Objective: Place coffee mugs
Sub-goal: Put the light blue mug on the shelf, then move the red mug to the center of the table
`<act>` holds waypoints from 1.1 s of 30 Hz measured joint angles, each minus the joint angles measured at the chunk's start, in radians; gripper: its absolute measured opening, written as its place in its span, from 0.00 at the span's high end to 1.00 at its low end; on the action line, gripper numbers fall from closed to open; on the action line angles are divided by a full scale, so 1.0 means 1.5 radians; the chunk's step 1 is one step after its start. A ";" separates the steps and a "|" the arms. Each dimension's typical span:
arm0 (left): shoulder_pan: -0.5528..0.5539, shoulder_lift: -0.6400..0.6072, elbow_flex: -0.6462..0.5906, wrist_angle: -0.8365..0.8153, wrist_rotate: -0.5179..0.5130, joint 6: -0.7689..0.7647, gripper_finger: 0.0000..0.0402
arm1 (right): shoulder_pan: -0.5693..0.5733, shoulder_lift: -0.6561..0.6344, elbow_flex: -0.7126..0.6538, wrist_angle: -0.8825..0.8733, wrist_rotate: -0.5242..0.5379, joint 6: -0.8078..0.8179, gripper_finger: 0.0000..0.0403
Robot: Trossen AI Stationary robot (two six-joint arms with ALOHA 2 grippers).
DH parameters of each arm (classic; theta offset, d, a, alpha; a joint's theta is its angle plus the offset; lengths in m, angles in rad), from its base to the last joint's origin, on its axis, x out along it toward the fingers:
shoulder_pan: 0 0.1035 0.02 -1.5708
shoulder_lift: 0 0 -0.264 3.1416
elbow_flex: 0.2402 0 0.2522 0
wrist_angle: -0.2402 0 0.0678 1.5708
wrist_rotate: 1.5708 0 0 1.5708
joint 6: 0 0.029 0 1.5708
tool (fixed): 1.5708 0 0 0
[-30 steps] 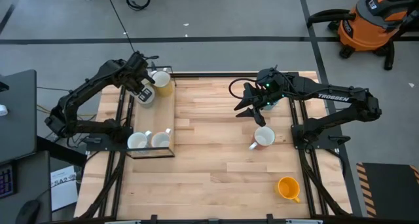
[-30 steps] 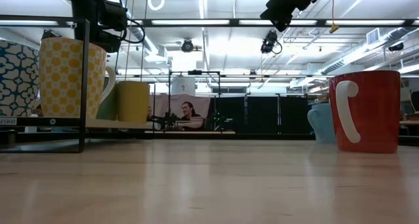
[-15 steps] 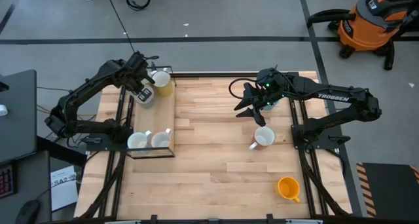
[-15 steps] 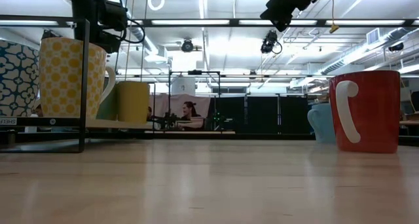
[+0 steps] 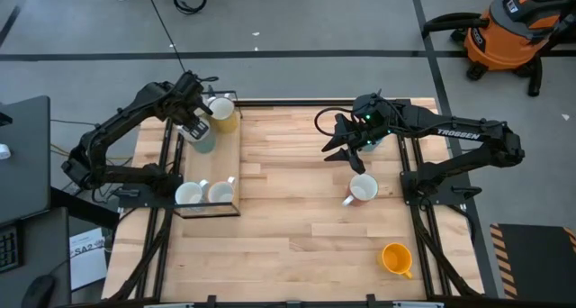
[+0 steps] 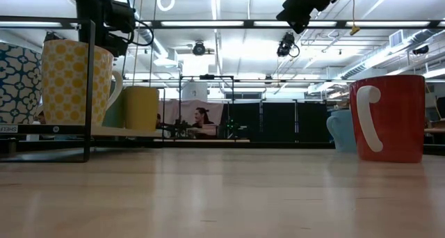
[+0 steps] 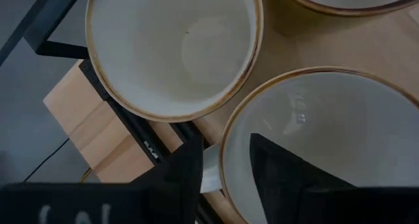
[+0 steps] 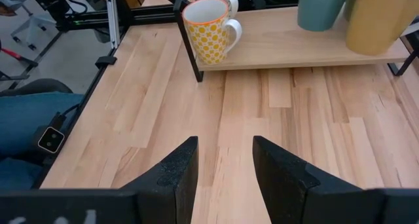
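On the rack's shelf (image 5: 230, 168) at the table's left stand a teal mug (image 5: 204, 140) and a pale yellow mug (image 5: 224, 118), with two more mugs (image 5: 204, 194) at its near end. My left gripper (image 7: 226, 157) is open just above the teal mug. One finger (image 7: 281, 175) is inside its rim (image 7: 230, 135) and the other (image 7: 183, 178) is outside, by the handle. My right gripper (image 5: 345, 149) hangs open over the table's middle. Below the right arm are a light blue mug (image 6: 341, 130), a red mug with a white inside (image 5: 363, 189) and an orange mug (image 5: 396, 258).
The rack's black frame (image 8: 190, 50) edges the shelf. A yellow-dotted mug (image 8: 208, 31) and a blue-and-white patterned one (image 6: 17, 85) stand at its near end. Bare wooden tabletop (image 5: 288, 227) lies between the rack and the right-hand mugs. An orange vacuum (image 5: 522, 29) stands on the floor beyond.
My left gripper has opened over the teal mug and stayed in place. The mug stands on the shelf and shows more of its teal side in the high view.
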 joint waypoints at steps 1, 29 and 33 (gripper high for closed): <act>0.000 0.000 0.000 0.000 0.000 -0.002 0.66 | 0.000 0.000 0.000 0.000 0.000 0.000 0.63; -0.060 0.000 0.154 -0.049 0.210 -0.072 0.64 | 0.000 0.000 0.000 0.000 -0.001 0.000 0.63; -0.120 0.000 0.154 -0.011 0.224 -0.092 0.64 | 0.000 0.000 0.000 -0.010 -0.001 0.000 0.63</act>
